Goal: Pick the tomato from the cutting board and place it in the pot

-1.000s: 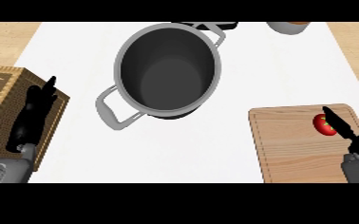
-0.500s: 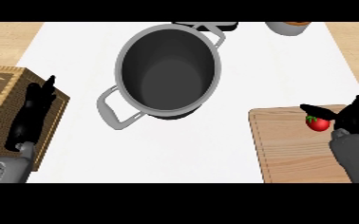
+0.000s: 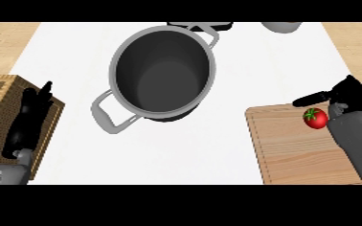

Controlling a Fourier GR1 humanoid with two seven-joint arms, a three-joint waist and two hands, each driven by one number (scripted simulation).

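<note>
Right hand [image 3: 344, 96] hovers unclenched beside the tomato [image 3: 315, 118] on the cutting board [image 3: 283, 148].

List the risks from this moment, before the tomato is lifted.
1. The tomato is round and sits near the back edge of the cutting board; a nudge from the right hand might roll it away.
2. The hand is beside the tomato, not yet closed on it, so the grasp may miss.
3. The pot lies far to the left; the carry is long.
</note>
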